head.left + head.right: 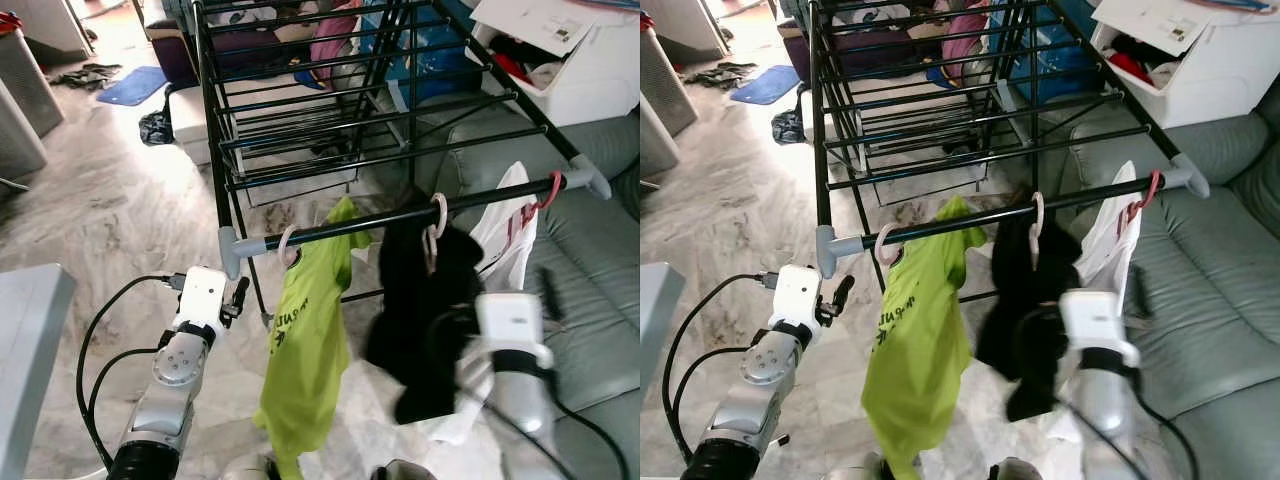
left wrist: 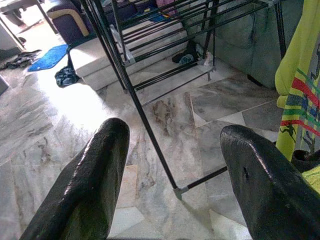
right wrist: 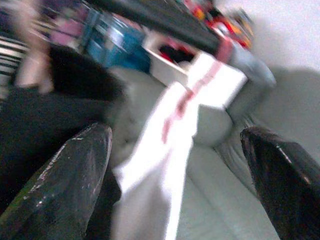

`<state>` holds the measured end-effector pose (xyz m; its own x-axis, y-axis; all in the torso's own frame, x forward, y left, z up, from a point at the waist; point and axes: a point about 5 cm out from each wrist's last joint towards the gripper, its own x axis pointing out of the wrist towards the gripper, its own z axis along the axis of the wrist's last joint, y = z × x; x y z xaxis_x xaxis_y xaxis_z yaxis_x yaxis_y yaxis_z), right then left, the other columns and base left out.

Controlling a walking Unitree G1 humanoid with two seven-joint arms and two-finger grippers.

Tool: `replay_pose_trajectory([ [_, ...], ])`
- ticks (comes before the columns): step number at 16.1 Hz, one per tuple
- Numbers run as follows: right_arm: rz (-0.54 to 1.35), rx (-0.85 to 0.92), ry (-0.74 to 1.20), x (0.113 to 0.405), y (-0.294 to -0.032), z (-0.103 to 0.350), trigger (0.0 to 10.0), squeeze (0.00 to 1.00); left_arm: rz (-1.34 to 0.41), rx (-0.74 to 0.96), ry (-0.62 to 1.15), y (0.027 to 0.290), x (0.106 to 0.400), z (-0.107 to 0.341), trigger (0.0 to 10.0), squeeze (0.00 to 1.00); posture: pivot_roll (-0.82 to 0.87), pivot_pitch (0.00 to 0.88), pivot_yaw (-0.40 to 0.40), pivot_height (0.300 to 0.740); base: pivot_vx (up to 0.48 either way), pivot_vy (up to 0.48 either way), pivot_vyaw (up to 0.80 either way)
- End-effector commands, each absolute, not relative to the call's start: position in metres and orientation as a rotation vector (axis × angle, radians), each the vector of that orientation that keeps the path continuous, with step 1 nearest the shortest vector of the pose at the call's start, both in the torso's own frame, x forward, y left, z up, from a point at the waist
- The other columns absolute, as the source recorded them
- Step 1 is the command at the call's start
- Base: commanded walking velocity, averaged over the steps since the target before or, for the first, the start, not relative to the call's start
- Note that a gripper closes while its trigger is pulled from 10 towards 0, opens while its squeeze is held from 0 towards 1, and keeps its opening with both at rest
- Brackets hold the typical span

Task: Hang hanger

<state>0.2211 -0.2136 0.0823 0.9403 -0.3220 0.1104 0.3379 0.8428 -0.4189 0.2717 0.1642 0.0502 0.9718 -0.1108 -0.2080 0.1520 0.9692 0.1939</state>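
Observation:
A black rail (image 1: 400, 215) with grey end caps runs along the front of the drying rack. Three hangers hang on it: a pale hanger (image 1: 287, 243) carrying a lime-green shirt (image 1: 310, 330), a pink hanger (image 1: 437, 215) carrying a black garment (image 1: 425, 300), and a red hanger (image 1: 540, 195) carrying a white garment (image 1: 510, 235). My left gripper (image 2: 175, 165) is open and holds nothing, low and left of the rail's left end (image 1: 237, 298). My right gripper (image 3: 175, 165) is open with nothing in it, blurred, in front of the white garment, just right of the black one.
The black drying rack (image 1: 300, 110) stands on a marble floor. A grey-green sofa (image 1: 590, 300) lies behind the right arm, with a white box (image 1: 590, 70) above it. A grey table edge (image 1: 25, 330) is at the left. A blue mat (image 1: 135, 85) and dark cloth (image 1: 155, 128) lie further back.

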Motion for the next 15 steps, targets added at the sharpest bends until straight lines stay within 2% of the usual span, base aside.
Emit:
replay_pose_trajectory([
  [1, -0.431, -0.430, -0.022, 0.226, -0.226, 0.086, 10.0, 1.00, -0.141, 0.226, 0.183, 0.163, 0.277, 0.055, 10.0, 0.00, -0.05, 0.000, 0.088, 0.740, 0.000, 0.000, 0.00],
  [3, -0.491, -0.429, -0.022, 0.238, -0.240, 0.091, 10.0, 1.00, -0.146, 0.226, 0.183, 0.162, 0.277, 0.056, 10.0, 0.00, -0.05, 0.000, 0.091, 0.740, 0.000, 0.000, 0.00],
  [4, -0.510, -0.429, -0.032, 0.246, -0.246, 0.096, 10.0, 0.83, -0.147, 0.226, 0.183, 0.161, 0.277, 0.056, 10.0, 0.00, -0.05, 0.000, 0.089, 0.740, 0.000, 0.000, 0.00],
  [5, -0.514, -0.415, -0.036, 0.249, -0.248, 0.099, 10.0, 0.73, -0.148, 0.226, 0.183, 0.161, 0.277, 0.056, 10.0, 0.00, -0.04, 0.000, 0.087, 0.740, 0.000, 0.000, 0.00],
  [6, -0.511, -0.421, -0.032, 0.255, -0.250, 0.100, 10.0, 0.36, -0.147, 0.225, 0.185, 0.161, 0.276, 0.055, 10.0, 0.00, -0.04, 0.000, 0.085, 0.740, 0.000, 0.000, 0.00],
  [7, -0.523, -0.417, -0.015, 0.258, -0.253, 0.099, 10.0, 0.20, -0.147, 0.224, 0.186, 0.161, 0.276, 0.055, 10.0, 0.00, -0.04, 0.000, 0.081, 0.740, 0.000, 0.000, 0.00],
  [9, -0.539, -0.393, 0.060, 0.264, -0.259, 0.090, 10.0, 0.12, -0.148, 0.222, 0.191, 0.160, 0.276, 0.055, 10.0, 0.00, -0.04, 0.000, 0.079, 0.740, 0.000, 0.000, 0.00],
  [10, -0.551, -0.390, 0.126, 0.270, -0.265, 0.081, 10.0, 0.00, -0.155, 0.221, 0.194, 0.159, 0.276, 0.054, 10.0, 0.00, -0.04, 0.000, 0.079, 0.740, 0.000, 0.000, 0.00],
  [14, -0.530, -0.363, 0.275, 0.284, -0.278, 0.061, 10.0, 0.00, -0.174, 0.219, 0.193, 0.155, 0.278, 0.055, 10.0, 0.00, -0.02, 0.000, 0.067, 0.740, 0.000, 0.000, 0.00],
  [15, -0.499, -0.353, 0.333, 0.289, -0.283, 0.055, 7.6, 0.00, -0.176, 0.219, 0.187, 0.156, 0.277, 0.057, 10.0, 0.00, -0.01, 0.000, 0.064, 0.740, 0.000, 0.000, 0.00],
])
